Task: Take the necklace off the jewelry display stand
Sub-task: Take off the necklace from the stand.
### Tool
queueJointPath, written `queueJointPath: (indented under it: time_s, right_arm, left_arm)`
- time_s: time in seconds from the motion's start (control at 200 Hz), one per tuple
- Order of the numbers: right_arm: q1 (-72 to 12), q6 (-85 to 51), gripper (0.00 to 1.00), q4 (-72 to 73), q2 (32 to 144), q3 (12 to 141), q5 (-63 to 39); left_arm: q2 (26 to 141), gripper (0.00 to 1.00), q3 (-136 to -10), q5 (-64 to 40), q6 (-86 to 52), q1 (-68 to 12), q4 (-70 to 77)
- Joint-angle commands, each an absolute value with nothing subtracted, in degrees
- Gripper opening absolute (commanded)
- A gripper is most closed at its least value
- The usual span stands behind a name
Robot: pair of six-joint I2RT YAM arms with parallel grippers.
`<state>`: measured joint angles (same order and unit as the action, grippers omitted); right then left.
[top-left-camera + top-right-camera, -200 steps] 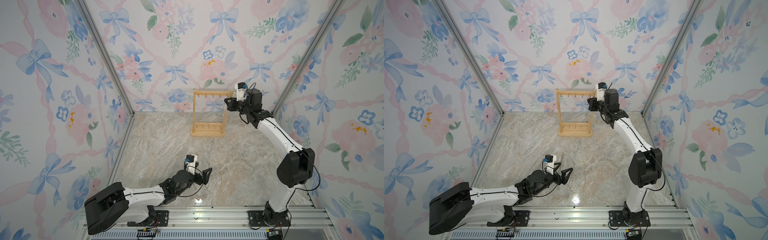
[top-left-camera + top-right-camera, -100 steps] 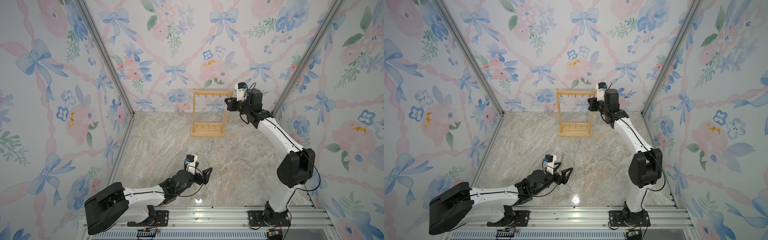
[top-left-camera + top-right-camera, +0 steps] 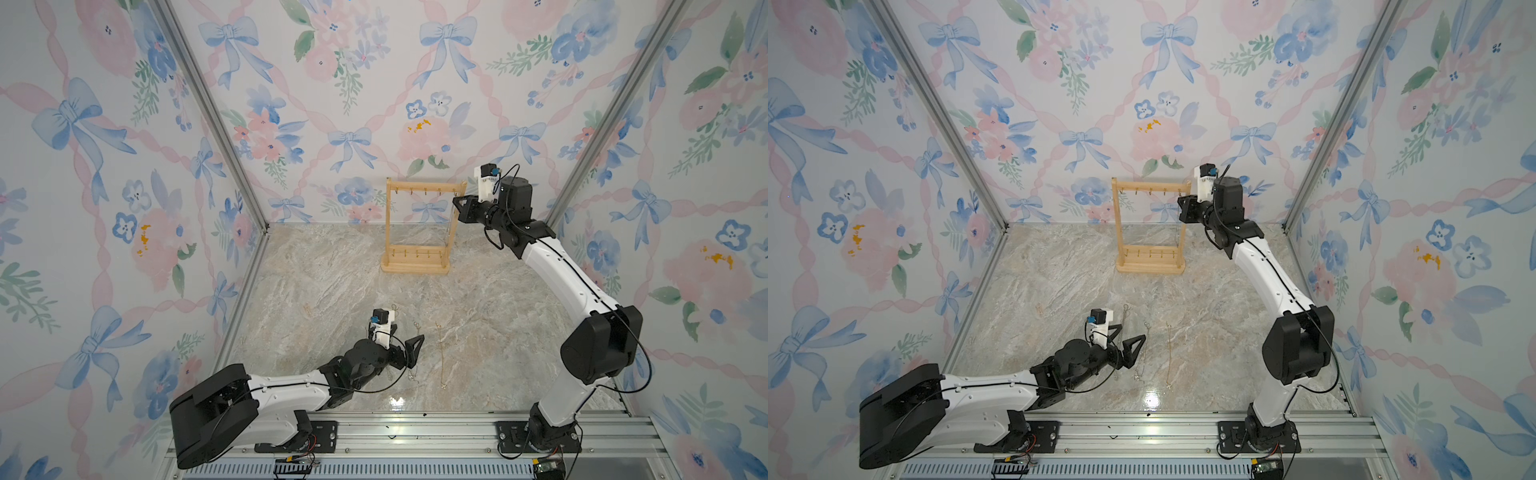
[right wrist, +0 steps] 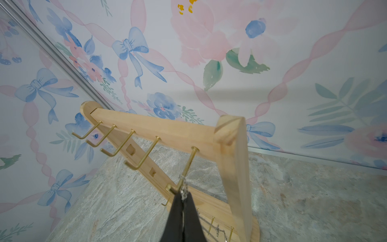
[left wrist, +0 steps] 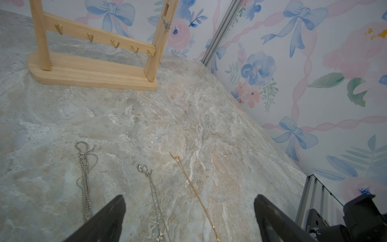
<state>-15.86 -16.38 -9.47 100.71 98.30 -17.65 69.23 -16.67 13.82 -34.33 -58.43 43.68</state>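
Right wrist view: right gripper (image 4: pixel 182 197) is seen fully closed, its fingertips pinched on the silver necklace (image 4: pixel 183 188) where it is hung over the end hook (image 4: pixel 187 165) of the jewelry display stand (image 4: pixel 167 130) — the hook lies just ahead of the tips, and the near upright is just beside them. Well apart from the stand, the left gripper (image 5: pixel 189 198) is held spread wide with nothing in it — three loose chains (image 5: pixel 152 188) are laid on the marble surface (image 5: pixel 209 125) just ahead of its fingers.
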Motion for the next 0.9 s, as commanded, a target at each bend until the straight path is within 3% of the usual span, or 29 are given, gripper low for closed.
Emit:
queueJointPath:
  time_s: [0.0, 0.895]
  right_arm:
    - [-16.26, -15.91, 0.0, -10.8, 98.2, 97.66, -18.54]
    - [-16.26, -16.78, 0.0, -14.06, 95.47, 100.33, -19.69]
  left_arm:
    - [69.87, 0.98, -17.84, 13.1, -34.23, -58.04, 44.53]
    - [70.49, 0.98, -18.09, 12.25, -34.53, -58.08, 44.48]
